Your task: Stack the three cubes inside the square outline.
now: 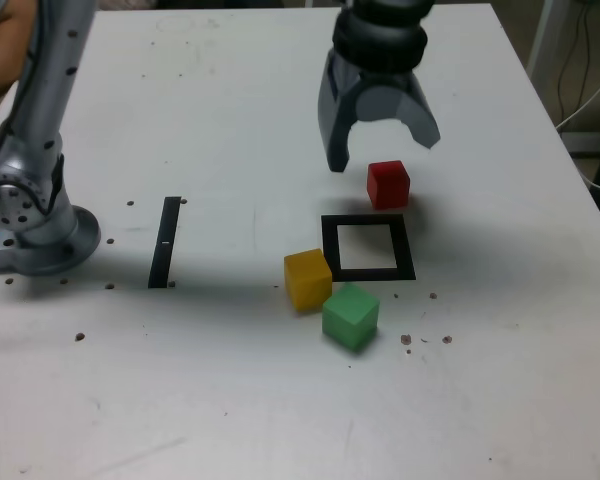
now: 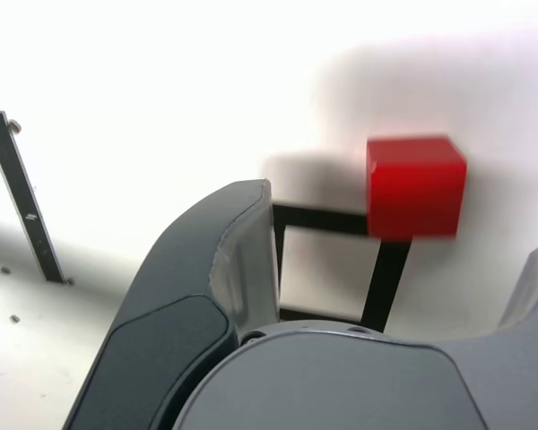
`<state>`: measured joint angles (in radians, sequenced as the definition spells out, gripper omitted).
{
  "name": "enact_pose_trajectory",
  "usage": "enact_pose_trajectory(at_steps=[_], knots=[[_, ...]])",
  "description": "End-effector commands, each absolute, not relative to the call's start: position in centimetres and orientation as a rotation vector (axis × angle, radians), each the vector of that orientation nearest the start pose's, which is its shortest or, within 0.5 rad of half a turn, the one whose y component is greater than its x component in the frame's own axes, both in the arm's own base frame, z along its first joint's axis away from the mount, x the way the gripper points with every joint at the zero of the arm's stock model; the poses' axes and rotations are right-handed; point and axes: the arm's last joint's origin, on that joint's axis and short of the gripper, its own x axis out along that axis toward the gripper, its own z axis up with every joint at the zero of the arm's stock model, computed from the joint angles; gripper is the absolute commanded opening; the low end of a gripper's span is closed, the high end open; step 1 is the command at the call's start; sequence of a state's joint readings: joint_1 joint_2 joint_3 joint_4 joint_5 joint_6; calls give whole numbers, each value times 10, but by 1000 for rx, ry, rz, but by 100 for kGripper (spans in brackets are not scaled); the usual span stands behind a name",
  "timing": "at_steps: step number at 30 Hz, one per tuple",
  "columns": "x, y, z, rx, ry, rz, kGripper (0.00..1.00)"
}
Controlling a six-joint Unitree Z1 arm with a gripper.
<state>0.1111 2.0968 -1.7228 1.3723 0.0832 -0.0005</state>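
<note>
The red cube (image 1: 388, 184) (image 2: 414, 186) rests on the table just behind the far edge of the square outline (image 1: 368, 248) (image 2: 381, 278). At the outline's near left corner in the exterior view sits the yellow cube (image 1: 308, 279), and the green cube (image 1: 350, 316) touches it in front. My gripper (image 1: 382, 152) hangs open above the table, a little behind and left of the red cube in the exterior view, holding nothing. The wrist view shows one grey finger (image 2: 224, 269) over the outline, with the yellow and green cubes out of sight.
A narrow black strip (image 1: 165, 241) (image 2: 22, 193) lies on the white table (image 1: 230, 120), to the exterior view's left of the outline. The arm's base (image 1: 35, 235) stands at the left edge. A person's arm (image 1: 2, 45) shows at the top left corner.
</note>
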Motion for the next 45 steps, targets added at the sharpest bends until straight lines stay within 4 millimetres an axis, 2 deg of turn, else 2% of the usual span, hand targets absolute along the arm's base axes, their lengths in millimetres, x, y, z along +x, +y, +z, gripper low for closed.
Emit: enact_pose_trajectory(at_steps=[1, 10, 20, 25, 34, 42, 45], knots=[[381, 47, 254, -22, 1754, 140, 99], [393, 50, 234, -32, 1756, 127, 97], [402, 61, 221, -57, 1772, 135, 86], [406, 62, 220, -52, 1765, 130, 81], [406, 62, 220, -46, 1772, 127, 62], [407, 61, 216, -52, 1782, 104, 60], [408, 61, 216, -53, 1780, 98, 54]])
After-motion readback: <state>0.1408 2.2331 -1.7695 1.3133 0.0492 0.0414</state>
